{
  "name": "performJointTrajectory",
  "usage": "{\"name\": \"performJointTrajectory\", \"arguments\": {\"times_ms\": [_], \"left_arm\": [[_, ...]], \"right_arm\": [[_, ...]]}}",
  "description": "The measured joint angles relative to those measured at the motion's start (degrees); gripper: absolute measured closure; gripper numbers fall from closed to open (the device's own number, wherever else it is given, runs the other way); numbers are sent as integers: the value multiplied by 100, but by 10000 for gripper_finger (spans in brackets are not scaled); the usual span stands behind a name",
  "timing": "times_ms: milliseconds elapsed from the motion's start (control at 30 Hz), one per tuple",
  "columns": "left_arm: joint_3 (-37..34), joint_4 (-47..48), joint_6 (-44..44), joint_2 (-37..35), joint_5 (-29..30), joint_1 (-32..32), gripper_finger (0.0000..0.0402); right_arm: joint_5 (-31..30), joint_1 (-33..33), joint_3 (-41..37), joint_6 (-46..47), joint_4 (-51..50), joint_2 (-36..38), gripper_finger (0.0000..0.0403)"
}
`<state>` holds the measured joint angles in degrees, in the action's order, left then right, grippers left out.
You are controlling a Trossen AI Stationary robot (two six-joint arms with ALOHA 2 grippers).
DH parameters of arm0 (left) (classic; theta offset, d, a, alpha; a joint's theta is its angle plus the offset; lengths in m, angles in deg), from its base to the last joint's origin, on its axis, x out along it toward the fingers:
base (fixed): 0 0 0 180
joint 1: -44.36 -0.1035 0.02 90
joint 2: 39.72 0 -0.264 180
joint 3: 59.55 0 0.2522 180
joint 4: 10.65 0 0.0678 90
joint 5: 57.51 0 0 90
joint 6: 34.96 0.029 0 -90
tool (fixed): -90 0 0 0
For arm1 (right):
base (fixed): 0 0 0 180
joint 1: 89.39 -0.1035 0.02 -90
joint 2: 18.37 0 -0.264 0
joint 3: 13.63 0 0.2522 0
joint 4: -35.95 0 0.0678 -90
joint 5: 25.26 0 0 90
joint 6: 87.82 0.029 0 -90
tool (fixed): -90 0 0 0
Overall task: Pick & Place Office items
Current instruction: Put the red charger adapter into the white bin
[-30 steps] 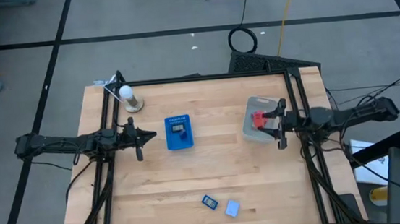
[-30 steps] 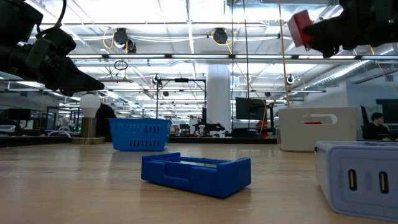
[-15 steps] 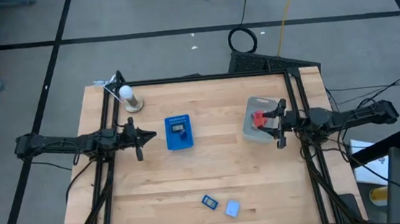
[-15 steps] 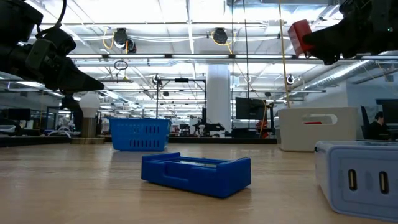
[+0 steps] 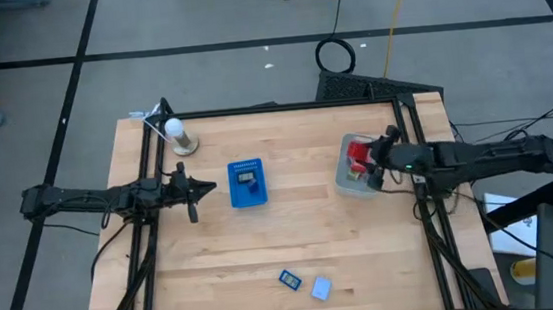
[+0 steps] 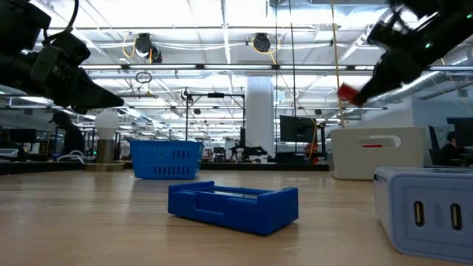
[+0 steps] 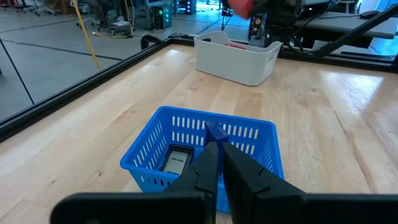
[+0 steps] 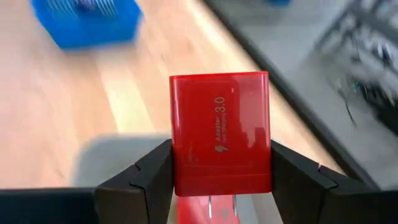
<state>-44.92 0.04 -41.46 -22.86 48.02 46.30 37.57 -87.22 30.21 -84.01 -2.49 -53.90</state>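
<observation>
At far left, above the table's left edge, the left gripper (image 5: 202,189), fingers pressed together and empty, aimed at the blue basket (image 5: 247,184) just ahead. Inside the basket, one dark office item (image 7: 176,160) lying flat, possibly more, hard to tell. Behind the left arm, near the back left corner, a white bulb-like object on a stand (image 5: 179,133).

Toward the front edge, midway across, two more small pieces on bare wood: a dark blue item (image 5: 289,279) and, just beside it, a light blue item (image 5: 320,289), both well apart from either arm.

At right, the key relation: the right gripper (image 5: 373,159) pinching a red charger block (image 8: 220,132) by its two flat sides, poised directly over the translucent grey bin (image 5: 349,174). Held piece above the bin, not yet in it; long axis running forward between the fingers, printed face toward the wrist camera. Another red piece (image 7: 235,45) apparently already lying in the bin. Next move, by the look of it, a straight descent and release, with the right arm plainly the nearer one.

Underneath, a pale wood-plank tabletop (image 5: 313,232) framed in black rails. Beyond, a large open workshop with grey floor, taped lines, ceiling lights and cables.
</observation>
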Motion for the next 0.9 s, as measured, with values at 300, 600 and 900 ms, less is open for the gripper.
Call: {"name": "performJointTrajectory", "arguments": {"times_ms": [300, 600, 900], "left_arm": [[0, 2, 15, 0, 2, 0, 380], [0, 2, 15, 0, 2, 0, 380], [0, 4, 13, 0, 4, 2, 380]], "right_arm": [[619, 558, 153, 103, -233, -1271, 199], [2242, 799, 158, 324, -542, -1706, 199], [2274, 801, 158, 276, -625, -2109, 173]]}}
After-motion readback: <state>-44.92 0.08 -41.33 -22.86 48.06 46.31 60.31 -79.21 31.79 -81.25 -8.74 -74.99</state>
